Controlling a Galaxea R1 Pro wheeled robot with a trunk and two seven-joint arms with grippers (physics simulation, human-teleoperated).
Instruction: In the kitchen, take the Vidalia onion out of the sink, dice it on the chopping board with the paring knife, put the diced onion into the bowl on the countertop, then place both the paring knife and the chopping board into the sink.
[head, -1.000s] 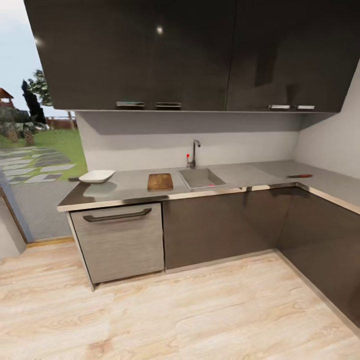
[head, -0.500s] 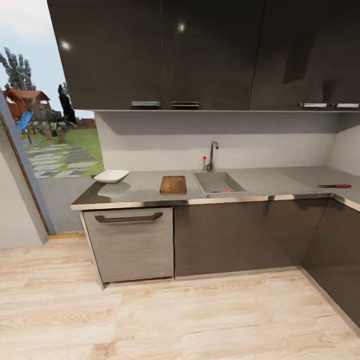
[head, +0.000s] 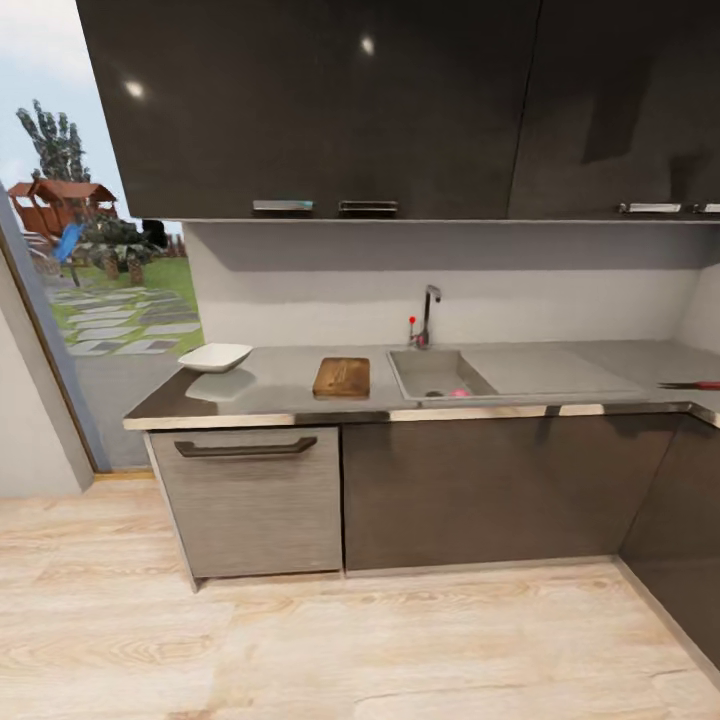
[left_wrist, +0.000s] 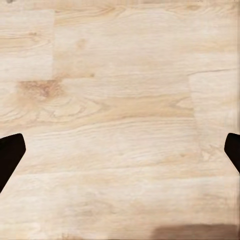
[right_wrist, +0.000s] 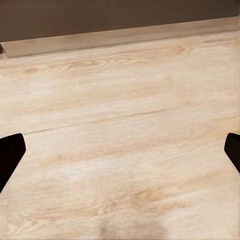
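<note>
Grey countertop (head: 290, 385), pale wood floor (head: 300, 640)

Left end effector (left_wrist: 120, 150) and right end effector (right_wrist: 120, 150) both point downward, fingers spread wide, holding nothing.

Camera nearer the countertop (head: 280, 385).

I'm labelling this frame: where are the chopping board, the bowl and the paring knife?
chopping board (head: 342, 377), head view, middle of its top face.
bowl (head: 215, 357), head view, its white side wall.
paring knife (head: 699, 385), head view, its reddish handle.
</note>
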